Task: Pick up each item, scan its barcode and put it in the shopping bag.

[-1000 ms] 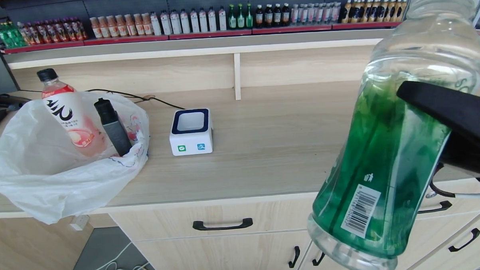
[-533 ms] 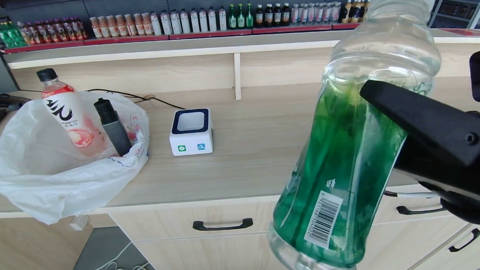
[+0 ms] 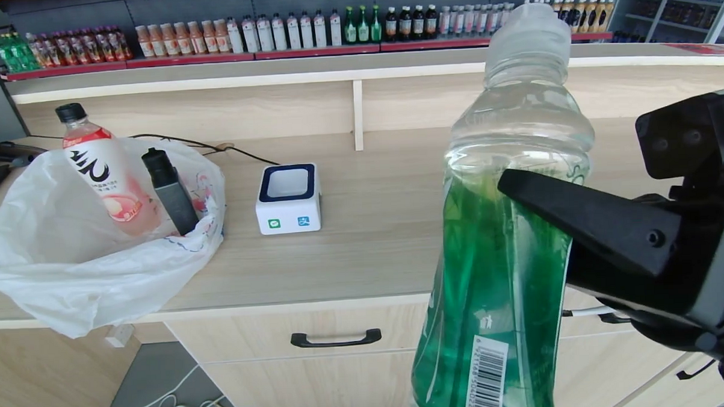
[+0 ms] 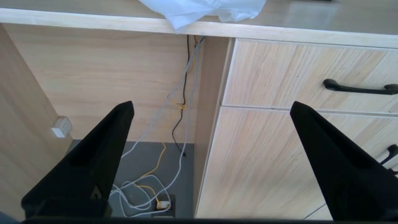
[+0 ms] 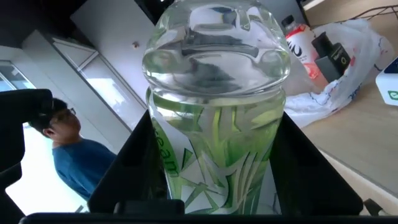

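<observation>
My right gripper (image 3: 518,192) is shut on a clear bottle with a green label (image 3: 508,264), held upright above the counter's front edge on the right. Its barcode (image 3: 487,374) faces the head camera, low on the label. In the right wrist view the bottle's upper part sits between my fingers (image 5: 134,168). A white scanner with a blue rim (image 3: 288,198) stands mid-counter. To its left lies the white shopping bag (image 3: 69,262), holding a pink-labelled bottle (image 3: 105,173) and a dark bottle (image 3: 170,192). My left gripper (image 4: 211,162) hangs open and empty, below counter height.
Black cables (image 3: 215,147) run behind the bag. The wooden counter (image 3: 387,227) has drawers with black handles (image 3: 335,339) below. A raised ledge and shelves of drinks (image 3: 308,30) stand behind. Loose cables (image 4: 149,193) lie on the floor by the cabinet.
The right gripper has carried the green bottle leftward across the head view and stood it more upright. Its barcode has sunk toward the lower edge. Bag and scanner are unmoved.
</observation>
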Motion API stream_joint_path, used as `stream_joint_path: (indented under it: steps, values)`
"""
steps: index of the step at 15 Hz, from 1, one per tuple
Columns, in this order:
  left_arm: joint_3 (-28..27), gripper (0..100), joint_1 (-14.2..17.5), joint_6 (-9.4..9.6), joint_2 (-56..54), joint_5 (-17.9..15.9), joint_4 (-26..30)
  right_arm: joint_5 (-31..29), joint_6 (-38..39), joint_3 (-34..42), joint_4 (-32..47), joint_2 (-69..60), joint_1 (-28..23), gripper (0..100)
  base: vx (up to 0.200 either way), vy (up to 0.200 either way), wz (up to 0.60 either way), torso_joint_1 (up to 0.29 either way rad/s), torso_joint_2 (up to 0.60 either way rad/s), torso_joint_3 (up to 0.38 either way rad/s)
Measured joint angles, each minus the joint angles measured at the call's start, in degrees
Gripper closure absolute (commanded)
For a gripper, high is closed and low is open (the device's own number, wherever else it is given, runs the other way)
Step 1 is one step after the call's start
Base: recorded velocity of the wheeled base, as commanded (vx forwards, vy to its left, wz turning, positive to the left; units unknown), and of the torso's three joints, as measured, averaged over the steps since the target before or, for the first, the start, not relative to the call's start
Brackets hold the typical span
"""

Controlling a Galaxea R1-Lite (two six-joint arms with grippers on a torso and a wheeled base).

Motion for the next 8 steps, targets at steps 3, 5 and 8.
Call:
stream_joint_path:
  steps: [3,5,8]
  values:
    - [0.00,0,0.00,-0.02,0.00,0.00,0.00,-0.02,2.04,-2.30,-0.05,0.30,-0.12,100,0.000,0.000,0.00,0.000,0.00,0.000]
    - [0.00,0,0.00,-0.02,0.00,0.02,0.00,-0.02,2.28,-2.89,-0.02,0.39,-0.15,100,0.000,0.000,0.00,0.000,0.00,0.000]
    - [0.00,0,0.05,-0.02,0.00,0.02,0.00,0.00,2.44,-3.11,0.00,0.46,-0.15,100,0.000,0.000,0.00,0.000,0.00,0.000]
